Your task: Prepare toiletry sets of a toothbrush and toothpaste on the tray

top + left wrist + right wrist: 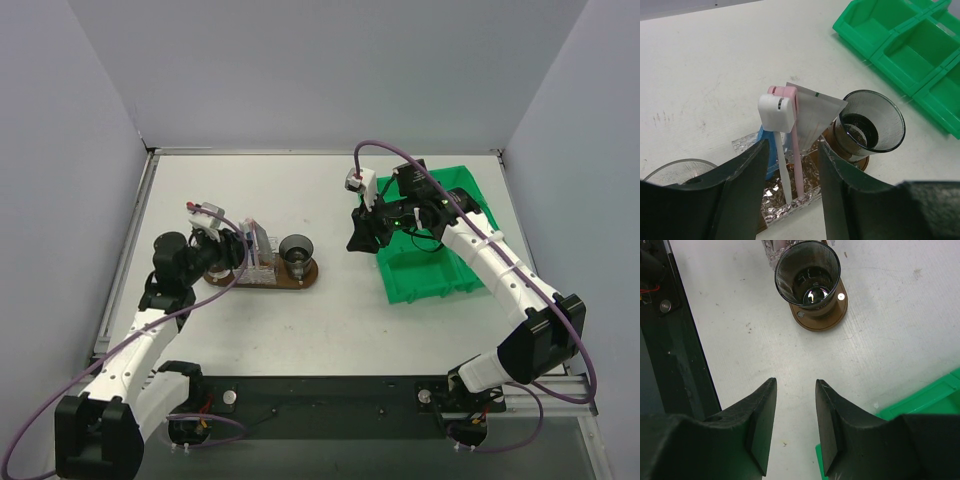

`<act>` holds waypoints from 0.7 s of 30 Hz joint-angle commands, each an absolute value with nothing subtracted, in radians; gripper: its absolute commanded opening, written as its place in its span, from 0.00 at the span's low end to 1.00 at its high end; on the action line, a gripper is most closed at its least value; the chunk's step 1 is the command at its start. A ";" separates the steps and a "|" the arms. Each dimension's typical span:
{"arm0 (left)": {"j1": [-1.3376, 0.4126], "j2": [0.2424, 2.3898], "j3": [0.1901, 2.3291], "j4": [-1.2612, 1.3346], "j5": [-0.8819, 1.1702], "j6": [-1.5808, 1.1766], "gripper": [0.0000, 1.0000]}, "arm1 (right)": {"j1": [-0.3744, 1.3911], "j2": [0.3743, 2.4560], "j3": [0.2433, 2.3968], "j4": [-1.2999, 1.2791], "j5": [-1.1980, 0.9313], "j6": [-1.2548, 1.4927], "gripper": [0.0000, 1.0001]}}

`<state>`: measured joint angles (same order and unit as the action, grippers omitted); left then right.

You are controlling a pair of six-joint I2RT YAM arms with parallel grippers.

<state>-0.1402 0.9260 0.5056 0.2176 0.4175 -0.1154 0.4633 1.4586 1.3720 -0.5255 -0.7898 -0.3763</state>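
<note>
The dark brown oval tray (pixel 303 282) lies left of centre. On it stands a clear textured cup (pixel 785 207) that holds a white toothbrush (pixel 781 165), a pink toothbrush (pixel 797 165) and the blue-and-white toothpaste (pixel 815 115), all upright and leaning. My left gripper (pixel 792 150) is open. Its fingers (pixel 747 175) stand on either side of the toothbrush handles with a gap to each. My right gripper (pixel 795 390) is open above bare table, nothing between its fingers, beside the green bin (pixel 432 262).
A dark, see-through cup (pixel 871 125) stands on the right end of the tray (pixel 826 322). Another clear cup (pixel 670 171) shows at the left wrist view's lower left. The green bin has several compartments (pixel 912 55) and sits on the right side of the table.
</note>
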 commanded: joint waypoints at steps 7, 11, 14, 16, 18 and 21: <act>-0.129 0.876 0.640 0.104 0.462 -0.094 0.54 | 0.454 1.453 1.374 -0.506 -0.818 -0.396 0.33; -0.130 0.859 0.686 0.013 0.448 -0.077 0.54 | 0.454 1.434 1.382 -0.499 -0.787 -0.368 0.34; -0.130 0.842 0.729 -0.073 0.422 -0.054 0.56 | 0.456 1.419 1.391 -0.488 -0.734 -0.347 0.35; -0.130 0.833 0.764 -0.106 0.387 -0.034 0.57 | 0.460 1.405 1.382 -0.468 -0.701 -0.341 0.36; -0.129 0.818 0.788 -0.150 0.350 -0.029 0.58 | 0.462 1.387 1.373 -0.460 -0.641 -0.337 0.36; -0.127 0.801 0.837 -0.204 0.302 -0.015 0.60 | 0.463 1.358 1.361 -0.442 -0.545 -0.321 0.38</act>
